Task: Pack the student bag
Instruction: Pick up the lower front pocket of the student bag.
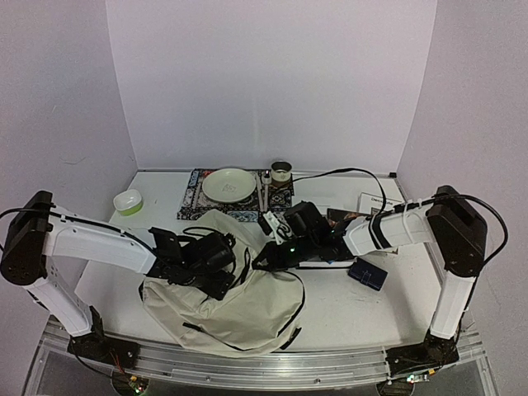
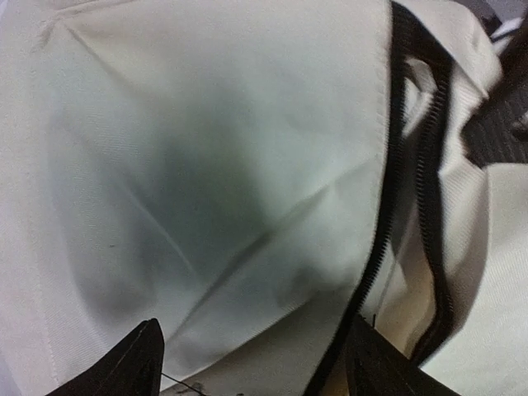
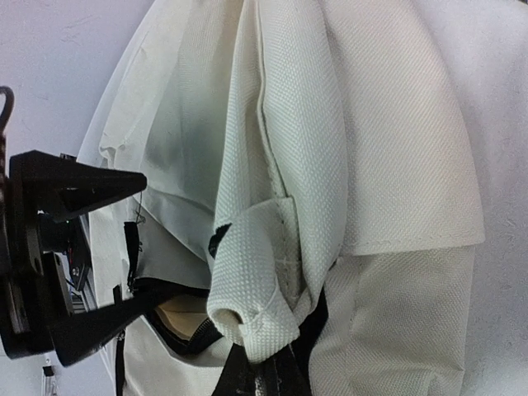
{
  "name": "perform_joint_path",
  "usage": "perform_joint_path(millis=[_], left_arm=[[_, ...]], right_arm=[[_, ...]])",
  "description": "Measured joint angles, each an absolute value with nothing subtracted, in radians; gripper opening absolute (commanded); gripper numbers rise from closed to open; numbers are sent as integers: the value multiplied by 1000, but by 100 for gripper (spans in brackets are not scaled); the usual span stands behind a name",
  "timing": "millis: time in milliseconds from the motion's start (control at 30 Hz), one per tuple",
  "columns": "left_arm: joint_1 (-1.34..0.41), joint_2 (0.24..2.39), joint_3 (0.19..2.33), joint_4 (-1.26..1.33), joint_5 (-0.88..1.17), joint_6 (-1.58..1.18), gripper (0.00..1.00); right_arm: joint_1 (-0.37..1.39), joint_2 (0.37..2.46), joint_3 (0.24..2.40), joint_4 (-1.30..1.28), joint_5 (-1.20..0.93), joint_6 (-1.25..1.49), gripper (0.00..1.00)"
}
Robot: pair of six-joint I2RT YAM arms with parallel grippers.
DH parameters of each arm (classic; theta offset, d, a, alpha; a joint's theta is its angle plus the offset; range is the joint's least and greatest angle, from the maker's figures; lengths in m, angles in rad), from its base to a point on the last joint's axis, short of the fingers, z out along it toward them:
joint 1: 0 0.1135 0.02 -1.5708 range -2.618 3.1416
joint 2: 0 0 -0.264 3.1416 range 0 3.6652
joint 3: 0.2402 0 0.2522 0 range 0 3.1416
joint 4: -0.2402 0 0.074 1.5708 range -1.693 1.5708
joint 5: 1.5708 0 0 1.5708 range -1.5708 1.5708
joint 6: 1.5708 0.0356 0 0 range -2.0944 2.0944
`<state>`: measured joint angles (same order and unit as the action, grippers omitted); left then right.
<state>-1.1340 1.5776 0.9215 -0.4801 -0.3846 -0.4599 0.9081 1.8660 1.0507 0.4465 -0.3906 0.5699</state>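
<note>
Pinching student bag (image 3: 396, 124) fold, right claw (image 3: 262, 365) clamped, seen by right wrist and top cameras; left claw (image 2: 252, 353) spread open over fabric.

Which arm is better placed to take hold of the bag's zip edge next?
Probably left: the left gripper is open over the zip; the right gripper is shut on a fold of the bag.
</note>
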Motion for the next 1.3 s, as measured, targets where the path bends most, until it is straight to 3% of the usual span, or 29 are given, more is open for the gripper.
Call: perform_joint_path(millis=[233, 367, 467, 733, 933, 1033, 1300], left_arm=[[-1138, 1603, 925, -468, -327, -392, 89], [-1146, 1656, 939, -461, -321, -367, 89], [-1153, 1692, 954, -462, -348, -368, 84], [-1169, 1700, 976, -512, -511, -460, 58], [-1168, 1651, 973, -568, -625, -550, 52], [-1168, 1615, 973, -578, -643, -571, 54], [-1166, 1604, 973, -576, -561, -518, 74]], right_arm=[[908, 1866, 1061, 443, -410, 573, 0], [908, 1866, 1065, 441, -424, 574, 0], [908, 1866, 1066, 441, -431, 575, 0], [908, 1866, 1074, 444, -435, 577, 0], [908, 1866, 1074, 446, -437, 577, 0], [907, 1866, 1074, 447, -438, 577, 0], [904, 1866, 1074, 447, -447, 578, 0]])
